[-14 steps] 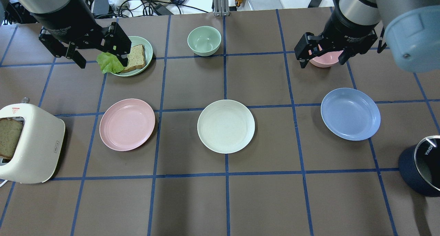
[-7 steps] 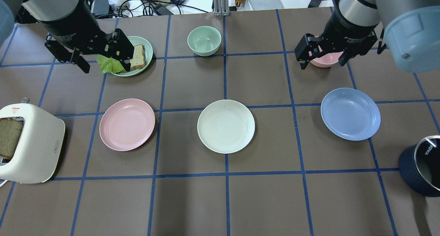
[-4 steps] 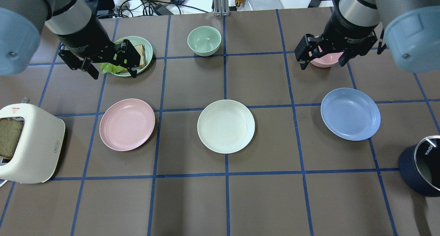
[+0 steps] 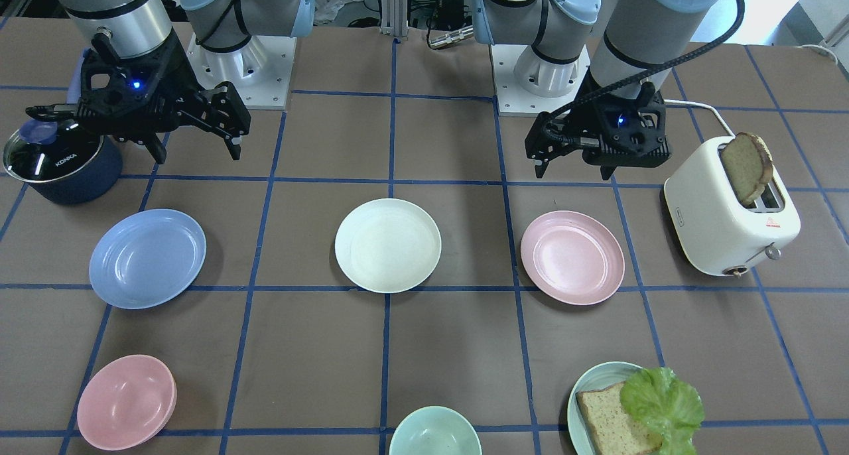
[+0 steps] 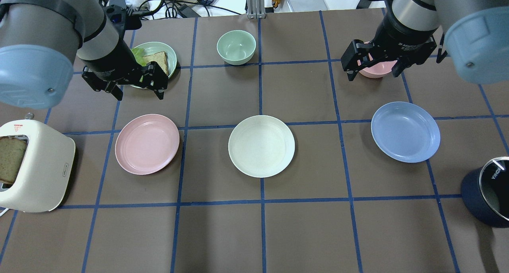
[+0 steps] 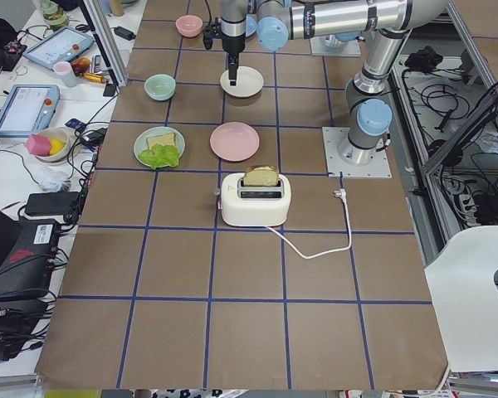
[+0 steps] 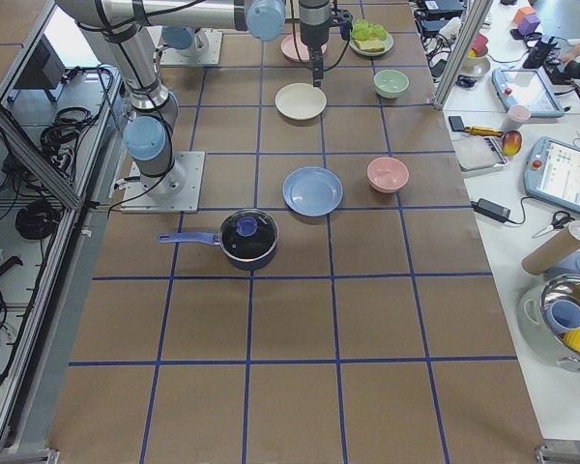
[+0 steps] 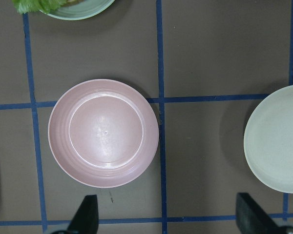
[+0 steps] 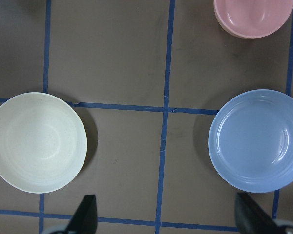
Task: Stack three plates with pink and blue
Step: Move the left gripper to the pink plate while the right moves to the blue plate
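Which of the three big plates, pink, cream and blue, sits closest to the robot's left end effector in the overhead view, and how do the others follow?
Counting from the left end effector:
1. The pink plate, just below it in the view, on the table's left.
2. The cream plate, in the middle of the row.
3. The blue plate, far over on the right.

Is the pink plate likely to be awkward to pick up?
The pink plate looks rigid and probably light, being thin and shallow. Lying flat, it is unlikely to roll or tip. Its low rim offers little to pinch, so it might slip.
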You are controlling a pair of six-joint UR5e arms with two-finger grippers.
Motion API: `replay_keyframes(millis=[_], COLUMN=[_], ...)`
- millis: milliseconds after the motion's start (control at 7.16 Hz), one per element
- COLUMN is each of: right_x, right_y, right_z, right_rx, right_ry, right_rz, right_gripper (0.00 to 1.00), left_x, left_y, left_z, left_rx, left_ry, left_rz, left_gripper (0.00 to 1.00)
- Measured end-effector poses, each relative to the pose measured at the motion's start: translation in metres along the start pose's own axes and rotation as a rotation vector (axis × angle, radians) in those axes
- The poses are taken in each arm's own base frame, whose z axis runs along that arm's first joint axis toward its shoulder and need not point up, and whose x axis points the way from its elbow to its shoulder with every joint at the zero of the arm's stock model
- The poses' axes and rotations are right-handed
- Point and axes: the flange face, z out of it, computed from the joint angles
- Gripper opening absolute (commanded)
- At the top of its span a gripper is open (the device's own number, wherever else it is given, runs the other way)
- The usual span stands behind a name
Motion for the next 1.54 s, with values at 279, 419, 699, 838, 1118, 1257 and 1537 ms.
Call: replay_keyframes(millis=[279,419,699,838,1118,1257,1537], right_x=[0.0,0.0,0.002,0.005,0.01,0.011,0.012], right_y=[0.0,0.0,0.001,0.002,0.002,0.002,0.002], right_z=[0.0,0.001,0.004,0.008,0.013,0.014,0.014], right_rx=[-0.001,-0.002,-0.008,-0.016,-0.022,-0.022,-0.023], right_ry=[0.0,0.001,0.001,0.001,0.001,0.001,0.001], right_rz=[0.0,0.0,0.004,0.009,0.013,0.012,0.011], right_gripper=[1.0,1.0,1.0,1.0,1.0,1.0,1.0], left_x=[-0.001,-0.002,-0.005,-0.006,-0.008,-0.009,-0.008], left_y=[-0.004,-0.006,-0.01,-0.012,-0.016,-0.017,-0.018], left_z=[0.019,0.026,0.037,0.042,0.052,0.061,0.095], left_rx=[-0.017,-0.026,-0.047,-0.058,-0.077,-0.085,-0.068], left_ry=[-0.002,-0.002,-0.002,-0.002,-0.002,-0.001,-0.001], left_rz=[0.0,-0.001,-0.002,0.002,0.004,0.002,-0.002], left_gripper=[1.0,1.0,1.0,1.0,1.0,1.0,1.0])
